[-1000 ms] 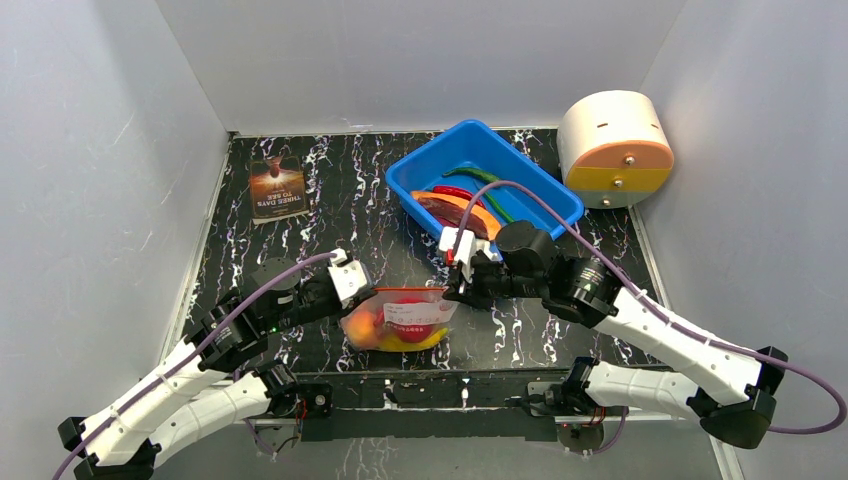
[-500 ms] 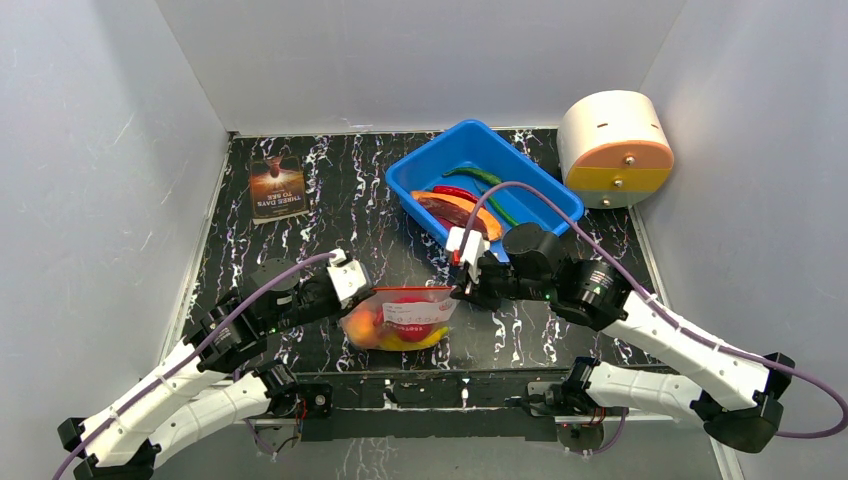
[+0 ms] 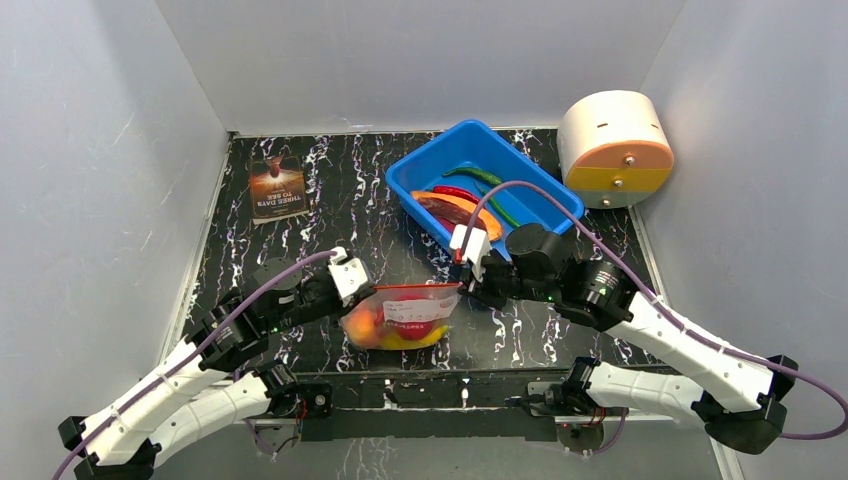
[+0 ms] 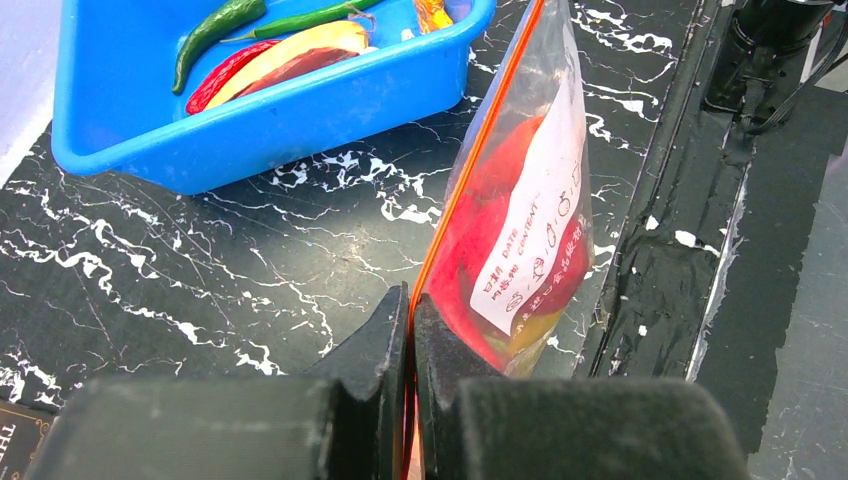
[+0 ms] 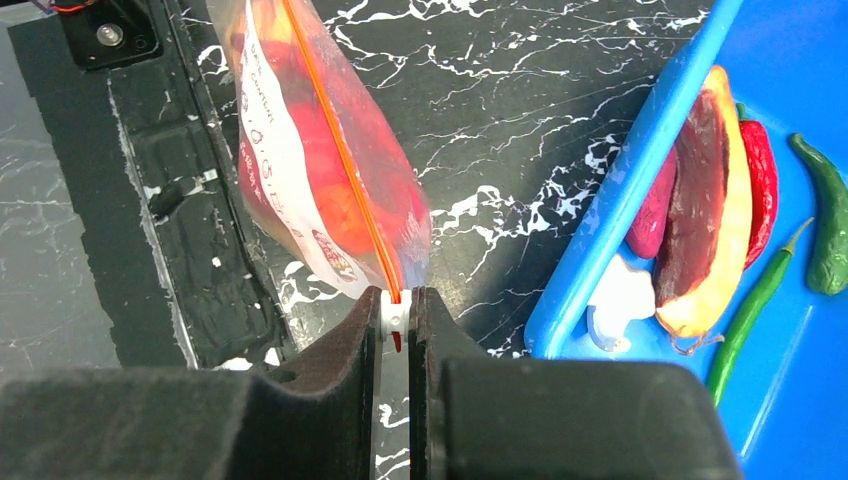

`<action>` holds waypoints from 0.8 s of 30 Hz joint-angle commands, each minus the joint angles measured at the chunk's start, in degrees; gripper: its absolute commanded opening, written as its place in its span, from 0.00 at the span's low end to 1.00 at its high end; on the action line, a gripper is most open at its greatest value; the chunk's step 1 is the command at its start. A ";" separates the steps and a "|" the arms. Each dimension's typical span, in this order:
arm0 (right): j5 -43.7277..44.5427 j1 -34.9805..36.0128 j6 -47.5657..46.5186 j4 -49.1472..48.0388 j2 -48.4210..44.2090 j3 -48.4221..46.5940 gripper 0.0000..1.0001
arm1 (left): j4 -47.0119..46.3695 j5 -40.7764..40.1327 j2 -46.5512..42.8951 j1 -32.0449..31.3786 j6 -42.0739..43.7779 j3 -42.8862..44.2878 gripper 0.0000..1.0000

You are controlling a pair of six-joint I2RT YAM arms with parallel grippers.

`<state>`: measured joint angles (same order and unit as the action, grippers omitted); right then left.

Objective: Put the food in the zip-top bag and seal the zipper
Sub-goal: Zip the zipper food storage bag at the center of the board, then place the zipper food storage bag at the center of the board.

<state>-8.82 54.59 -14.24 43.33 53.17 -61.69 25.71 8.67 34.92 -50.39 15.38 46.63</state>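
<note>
Starting near the middle of the surface's (image 3: pixel 330 220) near edge, the zip-top bag (image 3: pixel 405 318) is seen held up by its mouth between the two arms. The left gripper (image 4: pixel 410 300) is closed narrowly on the left end of the zipper (image 4: pixel 480 150), with the orange strip running out from between its fingers. The right gripper (image 5: pixel 398 300) is clamped in the same narrow way on the zipper's right end, where a small white piece is caught between its fingers. The zipper is drawn taut and nearly straight from one gripper to the other, and in both wrist views it shows as a single thin line. Below it the bag's body sags toward the near edge, a white label on its near face. The food (image 3: pixel 385 325) packed inside is seen through the plastic as red, orange and yellow shapes pressed together; the separate pieces cannot be told apart.

Farther back, to the right of the middle, a blue tub (image 3: pixel 432 150) is set at an angle, one corner turned toward the right gripper. More food is left inside it: a wedge-shaped piece (image 5: pixel 700 220) with yellow skin and dark red flesh, a red chili (image 5: pixel 762 190) beside it, and green chilies (image 5: pixel 825 220) beyond. Toward the far left corner a brown printed card (image 3: pixel 277 188) lies flat. At the far right corner a white drum (image 3: pixel 613 148) with an orange-and-yellow face is placed on its side.
</note>
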 commanded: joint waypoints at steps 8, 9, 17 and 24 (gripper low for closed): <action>11.58 -0.98 0.49 2.02 -2.84 -2.62 0.19 | 0.56 -9.66 -0.44 0.67 -4.45 0.46 0.00; 10.57 -0.97 0.83 0.55 -2.97 -2.48 0.25 | -0.37 -10.32 -0.46 0.67 -5.85 0.33 0.00; 7.87 -0.97 5.35 -8.42 -3.40 -2.91 0.67 | -3.91 -18.43 5.67 0.65 -18.27 1.50 0.00; 5.71 -0.99 7.95 -11.44 -4.40 -2.41 0.98 | -2.69 -36.19 9.66 0.74 -23.41 1.70 0.00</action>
<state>-2.15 53.60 -8.67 37.67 50.43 -61.76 23.09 -13.82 44.99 -50.00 -3.33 46.81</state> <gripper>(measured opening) 0.968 0.013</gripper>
